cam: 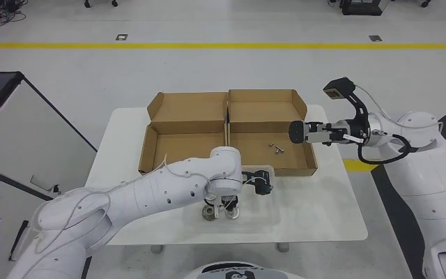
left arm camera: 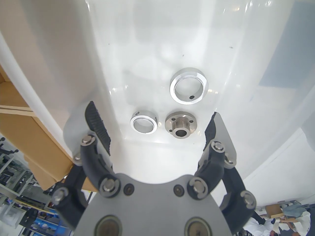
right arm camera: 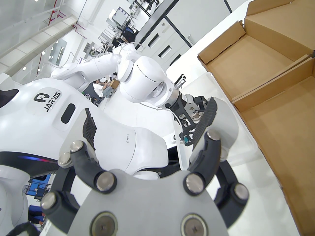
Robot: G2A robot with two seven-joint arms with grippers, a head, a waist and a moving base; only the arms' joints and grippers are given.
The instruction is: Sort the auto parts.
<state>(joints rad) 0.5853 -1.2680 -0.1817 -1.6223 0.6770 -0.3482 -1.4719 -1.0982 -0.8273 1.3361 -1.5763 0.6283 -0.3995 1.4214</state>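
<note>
Fingers (left arm camera: pixel 97 121) of the left gripper (left arm camera: pixel 153 114) stand wide over the tray (left arm camera: pixel 160 37) on the bench (cam: pixel 334 209). They bracket the small ring (left arm camera: pixel 144 124) and hub (left arm camera: pixel 181 125), which sit just beside each other; the big ring (left arm camera: pixel 188 85) lies near. This is likely a pick: centre on one part, drop straight, avoid nudging its neighbour. Hub stands flange down, bore axis upright; rings lie flat. Right gripper (right arm camera: pixel 150 108) fingers are wide and empty, at the box (cam: pixel 265 111).

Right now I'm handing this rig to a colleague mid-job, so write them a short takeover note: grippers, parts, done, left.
Left gripper open, above the small ring and flanged hub in the tray; large ring lies beside them.
Right gripper open, holding nothing, at the edge of the right box.
Done: a few bolt-like parts in the right box, beside the left box.
Left: three tray parts to sort.
</note>
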